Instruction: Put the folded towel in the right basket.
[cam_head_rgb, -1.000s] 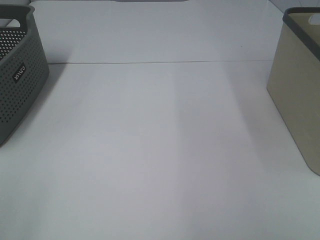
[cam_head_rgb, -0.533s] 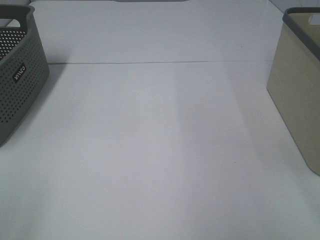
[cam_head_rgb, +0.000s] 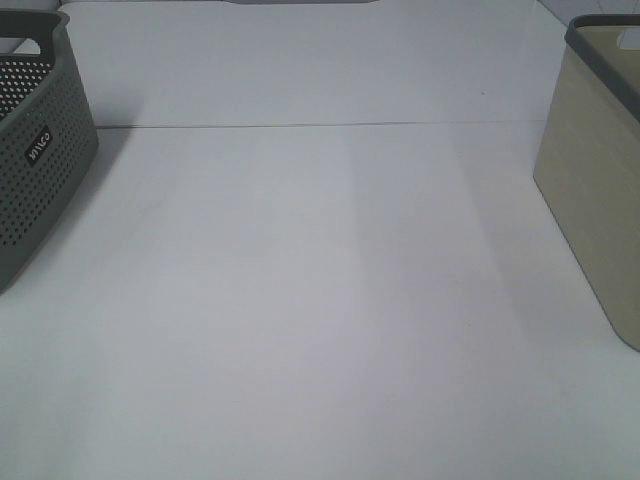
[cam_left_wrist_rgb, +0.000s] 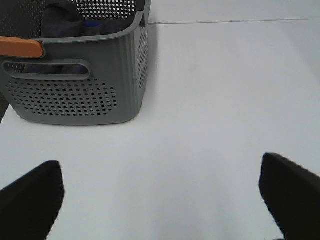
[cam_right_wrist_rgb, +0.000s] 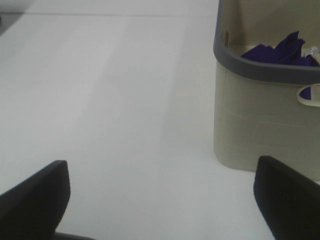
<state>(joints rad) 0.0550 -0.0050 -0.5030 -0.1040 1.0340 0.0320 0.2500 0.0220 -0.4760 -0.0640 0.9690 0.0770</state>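
The right basket (cam_head_rgb: 592, 190) is beige with a dark grey rim and stands at the table's right edge. In the right wrist view, a dark purple towel (cam_right_wrist_rgb: 280, 50) lies inside this basket (cam_right_wrist_rgb: 260, 115). My right gripper (cam_right_wrist_rgb: 160, 205) is open and empty, well above the bare table beside the basket, with one dark fingertip (cam_right_wrist_rgb: 32, 200) at each side of the view. My left gripper (cam_left_wrist_rgb: 160, 200) is open and empty, a short way in front of the grey basket. Neither gripper shows in the exterior high view.
A grey perforated basket (cam_head_rgb: 40, 180) stands at the left edge. The left wrist view shows this basket (cam_left_wrist_rgb: 75, 100) holding dark grey cloth (cam_left_wrist_rgb: 60, 20), with an orange bar (cam_left_wrist_rgb: 20, 47) across its rim. The white table (cam_head_rgb: 320, 300) lies between the baskets.
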